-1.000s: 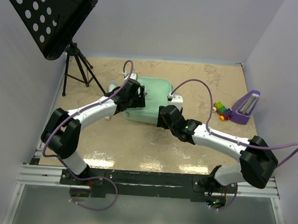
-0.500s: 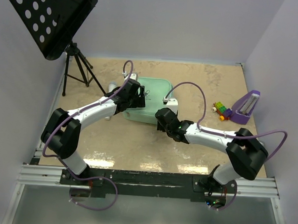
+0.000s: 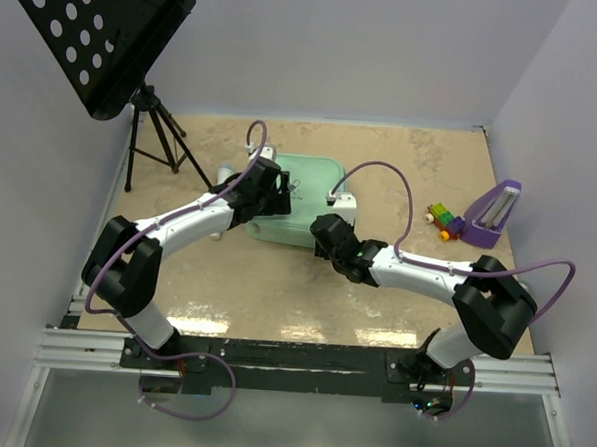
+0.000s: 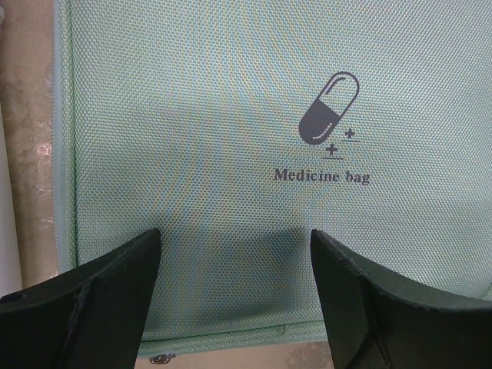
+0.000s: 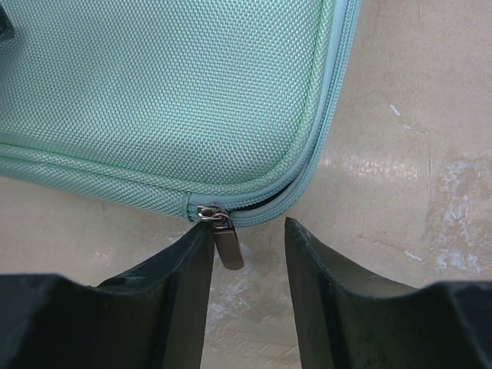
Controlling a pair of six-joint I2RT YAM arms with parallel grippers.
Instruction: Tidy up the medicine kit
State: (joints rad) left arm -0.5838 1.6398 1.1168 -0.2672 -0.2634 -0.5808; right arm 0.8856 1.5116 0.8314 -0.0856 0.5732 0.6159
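**Kit position.** The medicine kit (image 3: 316,182) lies flat on the table (image 3: 402,154), centre-far, lid up. It is a mint-green woven case. The left wrist view shows a capsule mark (image 4: 329,108) on the lid, with "Medicine bag" printed under it.

**L arm.** The left gripper (image 4: 234,241) hangs over the lid near the kit's edge. Its fingers (image 4: 115,284) are spread wide, with nothing between them but lid fabric. Whether they touch the lid: cannot tell. In the top view the L arm covers the kit's left part.

**R arm.** The right gripper (image 5: 247,233) sits at the kit's near-right corner, low to the table. Its fingers (image 5: 315,277) are apart, one on each side of the zipper pull (image 5: 228,246). The pull hangs from the slider (image 5: 204,213) and lies just beside the finger on the picture's left. A gap remains on the other side, so the pull is not clamped. From the slider toward the rounded corner a dark slit shows along the zip line. In the top view the R gripper hides this corner.

**Surroundings.**
- Music stand (image 3: 98,33): black perforated desk on a tripod (image 3: 158,141), far-left corner, well apart from the kit.
- White item (image 3: 224,170): just beside the kit's left side, partly behind the L arm. Type: cannot tell.
- Purple wedge (image 3: 493,212): right side of the table, near the wall.
- Coloured blocks (image 3: 442,217): just beside the wedge, between it and the kit.
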